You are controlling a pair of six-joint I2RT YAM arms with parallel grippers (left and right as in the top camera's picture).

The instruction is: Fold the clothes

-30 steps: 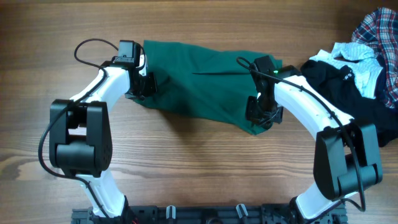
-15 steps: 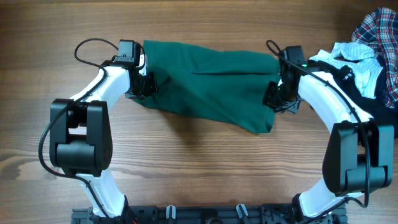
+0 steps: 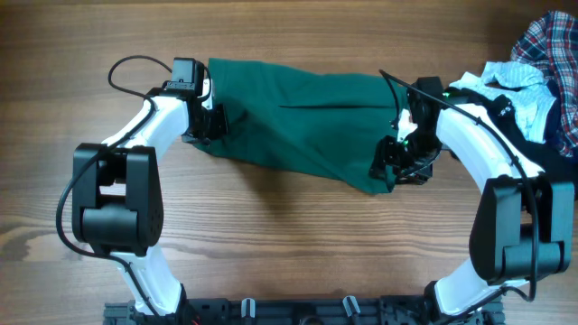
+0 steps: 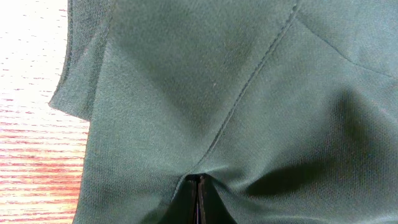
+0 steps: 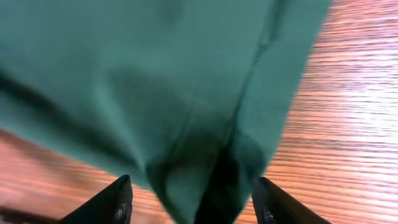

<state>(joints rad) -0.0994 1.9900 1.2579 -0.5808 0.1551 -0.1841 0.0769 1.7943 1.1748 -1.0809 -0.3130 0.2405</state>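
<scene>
Lying spread across the middle of the table [image 3: 271, 253], the dark green garment [image 3: 298, 117] is stretched between the two arms. The plaid shirt [image 3: 553, 43], the black garment [image 3: 483, 117] and the small white piece [image 3: 517, 81] are heaped together well apart from it, at the end beside the right arm. The left hand [image 3: 208, 126] is seen clamped shut on the garment's left edge, the cloth puckered where it is pinched. The right hand [image 3: 399, 164] is set at the lower right corner with its fingers [image 5: 121, 198] spread apart; the hem droops between them but is not pinched. The fabric is judged thin, light and limp, so it will sag wherever it is unsupported and no stiffness can be counted on to carry a fold. A hold is best taken at a corner or along the stitched hem, where the doubled layers are less likely to slide from a pinch.
</scene>
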